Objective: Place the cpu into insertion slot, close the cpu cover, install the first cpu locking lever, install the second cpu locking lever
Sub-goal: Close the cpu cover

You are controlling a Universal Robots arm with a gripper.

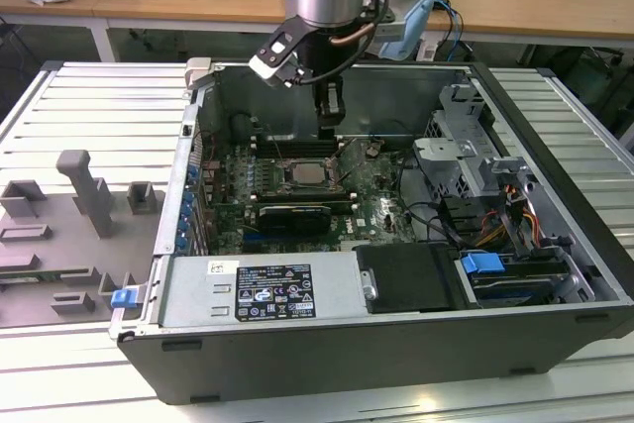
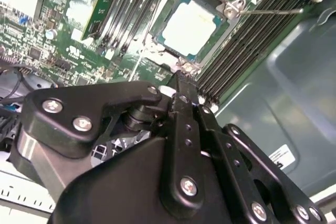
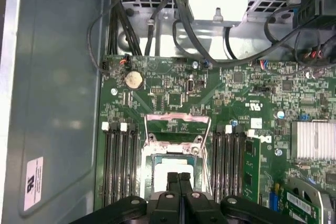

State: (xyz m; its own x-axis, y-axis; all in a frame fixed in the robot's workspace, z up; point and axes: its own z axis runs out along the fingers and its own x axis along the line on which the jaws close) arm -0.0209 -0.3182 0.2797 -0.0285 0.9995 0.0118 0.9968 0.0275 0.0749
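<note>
Exterior view, setup: computer case (image 1: 297, 344) lies open on its side on the ribbed worktop (image 1: 79, 96). The board faces up, so the arm can reach it from above.
Exterior view, hand: hand (image 1: 330, 114) hangs inside the case, near above the insertion slot (image 1: 341, 175). Cannot tell if it touches anything.
Exterior view, cpu: cpu (image 1: 305, 173) sits flat in the slot with its pale top up. The placing step looks done.
Second wrist view, hand: fingers of the hand (image 2: 178, 82) are pressed together with nothing between them. Probably held so as a narrow pushing tip rather than for a grasp.
Second wrist view, cpu: cpu (image 2: 190, 24) is seated square in the slot, just past the fingertips.
Second wrist view, locking lever: locking lever (image 2: 268, 10), a thin metal rod, sticks out across the memory slots (image 2: 247, 30). It looks unlatched, which fits a cover not clamped down.
First wrist view, cpu cover: cpu cover (image 3: 177, 115) is swung back off the chip, and green board shows through its window. It looks left open, which keeps the slot free for the chip.
First wrist view, hand: tips of the hand (image 3: 178, 178) are together, over the near edge of the cpu (image 3: 170, 165).
First wrist view, progress: chip is in; cover and both levers look not yet done.
</note>
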